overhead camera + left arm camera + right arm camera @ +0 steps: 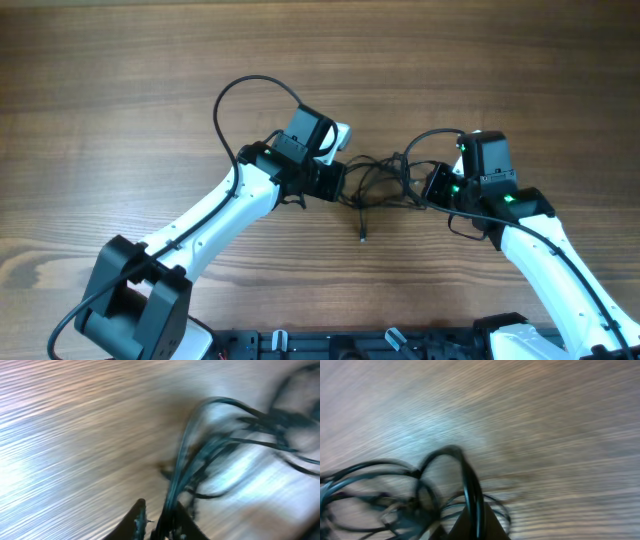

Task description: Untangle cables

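Overhead, cables (378,180) span between left pincer (338,182) and right pincer (432,190), only the right clamping.

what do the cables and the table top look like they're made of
The cables look like thin cords in a black rubber or plastic jacket, slightly glossy: they bend in loose loops and catch light in the wrist views. The table looks like brown wood or wood-look laminate, with long grain lines and a soft sheen; which of the two is unclear.

black cables (385,180), seemingly teal-tinted in blurred wrist views, on a brown wood-grain table (120,80).
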{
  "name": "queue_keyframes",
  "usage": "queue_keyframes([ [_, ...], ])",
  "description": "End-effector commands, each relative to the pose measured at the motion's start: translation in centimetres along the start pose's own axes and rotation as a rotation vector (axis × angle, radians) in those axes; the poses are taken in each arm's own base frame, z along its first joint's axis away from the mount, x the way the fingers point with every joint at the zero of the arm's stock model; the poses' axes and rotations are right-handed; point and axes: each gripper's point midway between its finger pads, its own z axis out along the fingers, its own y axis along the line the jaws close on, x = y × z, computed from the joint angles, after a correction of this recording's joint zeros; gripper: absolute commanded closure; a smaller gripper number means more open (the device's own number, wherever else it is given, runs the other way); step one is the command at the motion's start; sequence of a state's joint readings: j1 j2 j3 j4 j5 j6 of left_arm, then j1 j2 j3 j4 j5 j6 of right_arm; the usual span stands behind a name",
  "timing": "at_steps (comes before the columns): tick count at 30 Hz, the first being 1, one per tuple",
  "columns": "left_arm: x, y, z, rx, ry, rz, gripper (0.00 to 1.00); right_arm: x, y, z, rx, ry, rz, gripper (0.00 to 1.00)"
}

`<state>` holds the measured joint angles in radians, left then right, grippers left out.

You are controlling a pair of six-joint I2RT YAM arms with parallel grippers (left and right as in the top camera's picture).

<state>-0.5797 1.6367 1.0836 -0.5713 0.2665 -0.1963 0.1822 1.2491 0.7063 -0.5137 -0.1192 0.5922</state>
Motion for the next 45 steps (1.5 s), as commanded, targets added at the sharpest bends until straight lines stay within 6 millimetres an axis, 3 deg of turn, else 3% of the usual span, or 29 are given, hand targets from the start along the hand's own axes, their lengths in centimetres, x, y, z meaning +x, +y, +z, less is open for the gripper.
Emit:
queue_keyframes([
  [1, -0.1, 3.2, -0.2, -0.18, -0.021, -0.032, 0.76, -1.0, -2.3, -0.2, 0.131, -0.057, -0.034, 0.96],
  [5, -1.0, 3.4, -0.9, -0.176, -0.047, -0.042, 0.49, -0.5, -2.6, -0.2, 0.145, -0.036, -0.04, 0.96],
  [7, -2.1, 2.6, -2.0, -0.122, -0.079, -0.05, 0.44, -0.4, -2.6, -0.2, 0.146, -0.034, -0.039, 0.96],
  [10, -3.9, -2.3, -3.7, 0.182, -0.112, -0.028, 0.29, -0.3, -1.3, -0.1, 0.076, -0.018, -0.038, 0.96],
  [12, -4.4, -4.0, -4.1, 0.295, -0.113, -0.068, 0.25, 0.2, 0.9, 0.0, -0.047, 0.02, -0.044, 0.96],
  [13, -4.8, -4.0, -3.9, 0.302, -0.113, -0.142, 0.23, 0.4, 2.0, -0.1, -0.109, 0.036, -0.047, 0.96],
  [17, -5.3, -4.8, -2.6, 0.323, -0.107, -0.218, 0.21, 0.5, 2.8, -0.2, -0.152, 0.045, -0.051, 0.96],
  [22, -4.4, -3.4, 1.1, 0.268, -0.027, -0.432, 0.13, 0.7, 3.7, -0.4, -0.203, 0.063, -0.056, 0.96],
  [24, -4.3, -3.0, 2.7, 0.261, -0.011, -0.441, 0.12, 0.6, 3.8, -0.4, -0.205, 0.058, -0.059, 0.96],
  [27, -4.6, -2.8, 4.0, 0.265, -0.029, -0.365, 0.31, 0.6, 3.8, -0.4, -0.205, 0.058, -0.065, 0.96],
  [32, -5.1, -4.4, 5.6, 0.289, -0.068, -0.24, 0.25, 0.8, 4.0, -0.5, -0.22, 0.066, -0.07, 0.96],
  [34, -4.8, -3.4, 7.1, 0.194, -0.085, -0.236, 0.3, 0.9, 4.4, -0.6, -0.241, 0.072, -0.085, 0.96],
  [36, -4.3, -2.4, 8.5, 0.111, -0.089, -0.234, 0.55, 0.9, 4.4, -0.6, -0.244, 0.073, -0.084, 0.96],
  [37, -4.1, -2.3, 8.9, 0.097, -0.085, -0.231, 0.83, 0.9, 4.4, -0.6, -0.244, 0.074, -0.085, 0.96],
  [38, -4.3, -2.5, 8.9, 0.106, -0.096, -0.21, 0.96, 0.9, 4.4, -0.6, -0.243, 0.074, -0.086, 0.96],
  [39, -5.3, -3.2, 8.1, 0.138, -0.13, -0.152, 0.96, 1.0, 4.4, -0.6, -0.242, 0.074, -0.098, 0.96],
  [41, -8.7, -4.3, 4.2, 0.193, -0.237, -0.101, 0.96, 1.0, 4.4, -0.6, -0.243, 0.07, -0.128, 0.96],
  [42, -10.4, -4.8, 1.6, 0.217, -0.298, -0.093, 0.96, 0.9, 4.3, -0.5, -0.238, 0.068, -0.136, 0.96],
  [43, -12.5, -5.4, -2.5, 0.243, -0.394, -0.079, 0.96, 0.8, 3.8, -0.4, -0.209, 0.059, -0.133, 0.96],
  [45, -14.2, -5.9, -7.5, 0.265, -0.505, -0.062, 0.96, 0.5, 2.8, -0.2, -0.154, 0.039, -0.129, 0.96],
])
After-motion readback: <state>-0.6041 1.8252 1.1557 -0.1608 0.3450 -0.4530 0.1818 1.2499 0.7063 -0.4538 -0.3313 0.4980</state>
